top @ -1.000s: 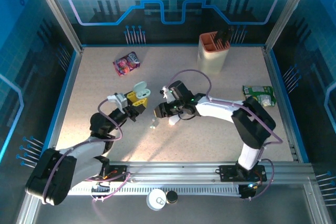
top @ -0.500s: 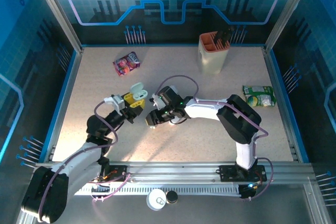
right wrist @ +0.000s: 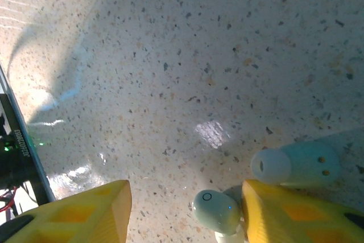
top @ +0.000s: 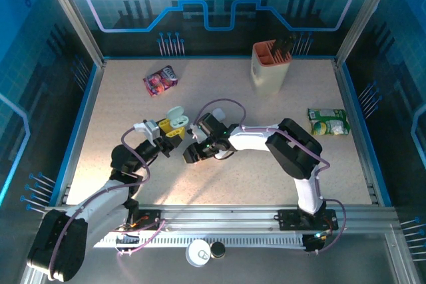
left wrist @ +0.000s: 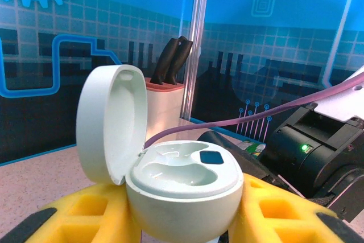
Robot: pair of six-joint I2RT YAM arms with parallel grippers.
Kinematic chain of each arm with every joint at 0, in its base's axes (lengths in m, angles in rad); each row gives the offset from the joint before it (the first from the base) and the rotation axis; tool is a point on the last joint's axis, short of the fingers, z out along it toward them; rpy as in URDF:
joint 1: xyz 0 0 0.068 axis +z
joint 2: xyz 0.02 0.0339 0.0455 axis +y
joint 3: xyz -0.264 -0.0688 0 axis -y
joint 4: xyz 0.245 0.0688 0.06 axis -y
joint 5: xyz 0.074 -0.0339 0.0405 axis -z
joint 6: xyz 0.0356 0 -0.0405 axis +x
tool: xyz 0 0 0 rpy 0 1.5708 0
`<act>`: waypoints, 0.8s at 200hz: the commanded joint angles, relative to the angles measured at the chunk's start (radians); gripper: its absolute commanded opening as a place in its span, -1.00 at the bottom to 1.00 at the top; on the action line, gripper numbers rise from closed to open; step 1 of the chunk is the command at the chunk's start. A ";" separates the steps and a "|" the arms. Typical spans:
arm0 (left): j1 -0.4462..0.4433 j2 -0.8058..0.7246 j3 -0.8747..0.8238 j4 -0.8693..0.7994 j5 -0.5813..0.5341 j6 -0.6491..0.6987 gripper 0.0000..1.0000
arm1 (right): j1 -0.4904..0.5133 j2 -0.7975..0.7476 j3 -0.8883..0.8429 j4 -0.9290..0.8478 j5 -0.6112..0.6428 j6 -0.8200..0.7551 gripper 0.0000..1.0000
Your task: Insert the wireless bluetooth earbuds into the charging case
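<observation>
The white charging case has its lid swung up, and both wells are empty. My left gripper is shut on the case, with yellow pads pressing either side. From above, the case sits at table centre-left in the left gripper. My right gripper is open, low over the table, just right of the case in the top view. One pale blue-green earbud lies between its fingers, against the right finger. A second earbud lies just beyond that finger.
A beige knife block stands at the back right. A purple candy bag lies back left, and a green packet at the right. A white lid and a black cap sit below the front rail.
My right gripper has travelled left and slightly nearer, dropping over the spot where an earbud lay beside the case. The left gripper has kept hold of the open case, almost still.
</observation>
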 commanded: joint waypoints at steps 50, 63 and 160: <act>0.009 0.022 0.014 0.029 0.030 0.012 -0.26 | 0.015 0.065 0.088 -0.123 -0.062 -0.157 0.02; 0.009 0.023 0.014 0.028 0.030 0.012 -0.26 | 0.014 0.069 0.091 -0.144 -0.067 -0.172 -0.03; 0.010 0.048 0.016 0.040 0.031 0.007 -0.26 | 0.006 0.032 0.049 -0.182 -0.070 -0.198 -0.30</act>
